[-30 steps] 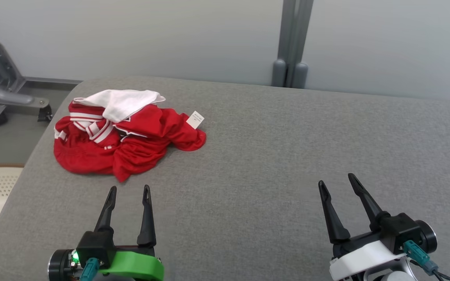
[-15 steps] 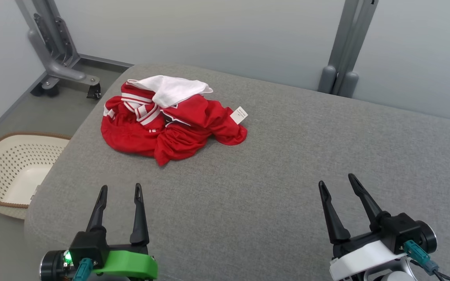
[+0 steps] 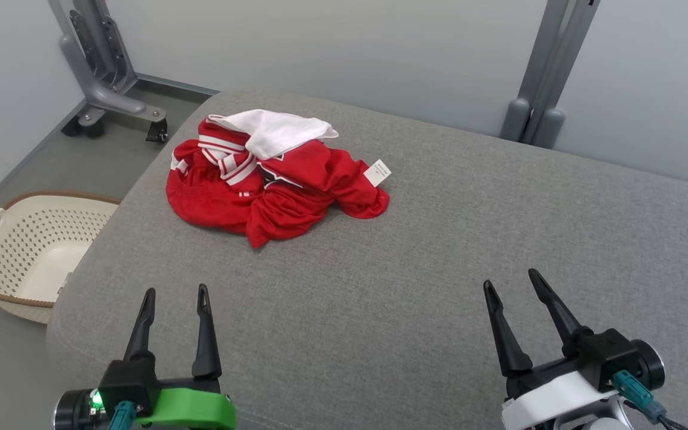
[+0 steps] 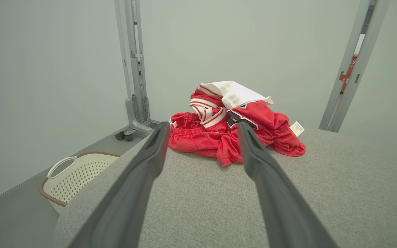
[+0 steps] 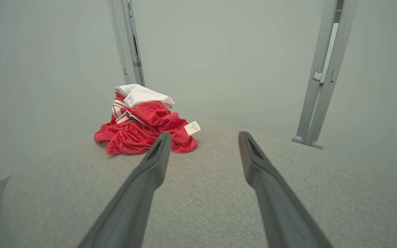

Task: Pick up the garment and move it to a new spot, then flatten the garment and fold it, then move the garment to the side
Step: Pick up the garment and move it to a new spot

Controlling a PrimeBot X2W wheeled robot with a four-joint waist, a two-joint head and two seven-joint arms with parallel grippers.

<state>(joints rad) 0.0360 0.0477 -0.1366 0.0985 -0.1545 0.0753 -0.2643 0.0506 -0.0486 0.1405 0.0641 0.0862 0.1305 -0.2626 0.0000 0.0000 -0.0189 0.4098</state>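
Note:
The garment (image 3: pixel 272 179) is a crumpled red piece with white stripes, a white lining on top and a small white tag. It lies in a heap at the far left of the grey cushioned surface (image 3: pixel 439 239). It also shows straight ahead as the garment (image 4: pixel 233 127) in the left wrist view and to the left as the garment (image 5: pixel 143 127) in the right wrist view. My left gripper (image 3: pixel 175 294) hovers near the front left edge, open and empty, well short of the heap. My right gripper (image 3: pixel 510 282) is at the front right, open and empty.
A cream perforated basket (image 3: pixel 21 251) stands on the floor left of the surface, also seen as the basket (image 4: pixel 78 172). A grey wheeled stand (image 3: pixel 111 89) is at the back left and a grey post (image 3: pixel 544 77) at the back right. A pale wall runs behind.
The head camera has turned left, so the whole picture shifted right and more of the basket came into view. The garment lies as before and both grippers stay open.

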